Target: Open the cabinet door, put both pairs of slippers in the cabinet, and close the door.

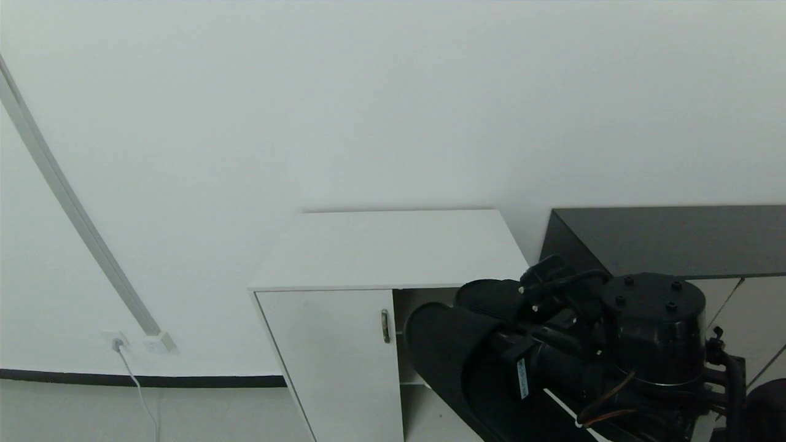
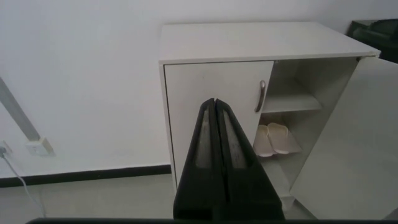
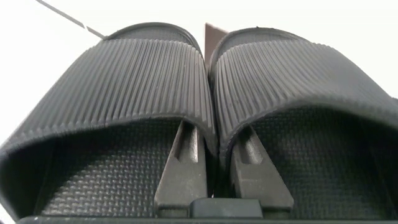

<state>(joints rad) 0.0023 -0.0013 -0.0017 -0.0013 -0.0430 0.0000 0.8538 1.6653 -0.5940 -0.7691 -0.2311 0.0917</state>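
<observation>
Head view, left to right: cabinet (image 1: 381,248) at centre frame, one door (image 1: 331,356) shut, the bay (image 1: 409,334) beside it open; lower right, black slippers (image 1: 448,350) clamped in my right gripper (image 3: 216,134). My left gripper (image 2: 214,103) is pressed closed, empty. Inside sit pale slippers (image 2: 277,138); best, I judge, to slide mine in level beside them.

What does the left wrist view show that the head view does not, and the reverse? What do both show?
Left wrist view: pale slippers lying inside the white cabinet, and the shut left claw. Head view: black slippers carried by the right arm. Both: the cabinet, its left door closed, right side open.
</observation>
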